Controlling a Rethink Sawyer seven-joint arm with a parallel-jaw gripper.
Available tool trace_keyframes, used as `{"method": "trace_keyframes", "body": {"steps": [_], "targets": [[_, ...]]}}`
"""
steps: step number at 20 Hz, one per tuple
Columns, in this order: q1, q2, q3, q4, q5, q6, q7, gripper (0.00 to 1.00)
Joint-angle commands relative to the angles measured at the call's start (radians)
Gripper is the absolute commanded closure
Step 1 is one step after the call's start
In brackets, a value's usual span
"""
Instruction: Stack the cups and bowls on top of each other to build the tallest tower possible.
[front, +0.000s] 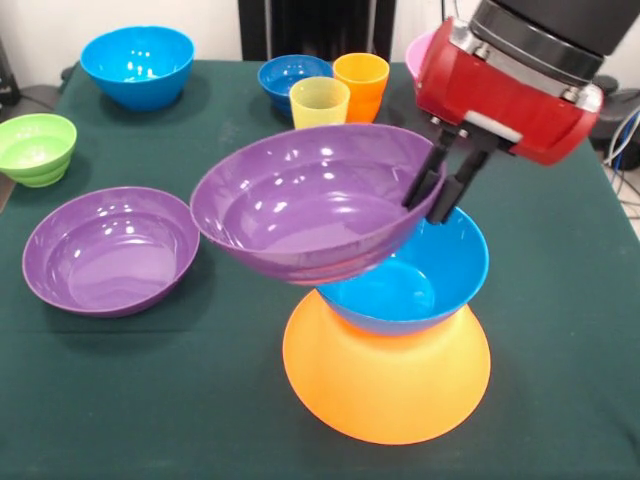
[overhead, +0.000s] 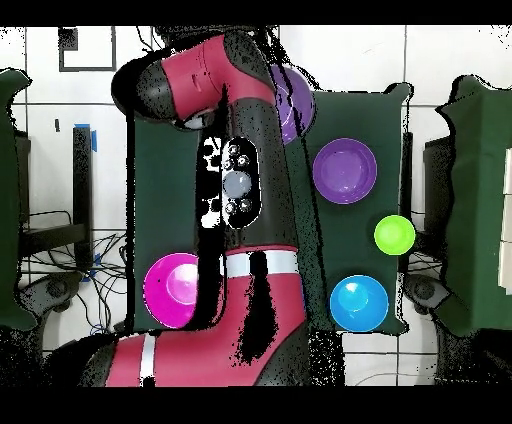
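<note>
The tower is an upside-down yellow-orange bowl (front: 385, 380) with a bright blue bowl (front: 425, 285) upright on it. My gripper (front: 438, 195) is shut on the right rim of a purple bowl (front: 305, 200). It holds the bowl tilted over the blue bowl's left side, and I cannot tell whether the two touch. In the overhead view the arm (overhead: 235, 190) hides the gripper and tower; only part of the held purple bowl (overhead: 297, 100) shows. The yellow cup (front: 319, 102) and orange cup (front: 361, 82) stand at the far side.
A second purple bowl (front: 108, 250) (overhead: 345, 170) lies on the left of the table (front: 200, 400). A green bowl (front: 35, 148) (overhead: 394, 235), a bright blue bowl (front: 137, 62) (overhead: 359, 302), a small dark blue bowl (front: 292, 78) and a pink bowl (front: 422, 50) (overhead: 172, 288) stand along the far side.
</note>
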Motion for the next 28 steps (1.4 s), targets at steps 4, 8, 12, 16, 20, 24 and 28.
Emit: {"method": "trace_keyframes", "body": {"steps": [4,8,12,16,20,24,28], "targets": [[0.055,0.119,0.088,-0.176,0.001,0.236,-0.236,1.0],[0.081,0.157,0.074,-0.261,-0.029,0.335,-0.256,1.0],[0.102,0.186,0.043,-0.321,-0.058,0.422,-0.245,1.0],[0.106,0.191,0.038,-0.303,-0.047,0.393,-0.232,1.0],[0.12,0.212,0.045,-0.325,-0.047,0.373,-0.226,1.0],[0.139,0.237,0.036,-0.359,-0.071,0.326,-0.219,1.0],[0.156,0.262,0.016,-0.414,-0.102,0.319,-0.247,1.0]]}}
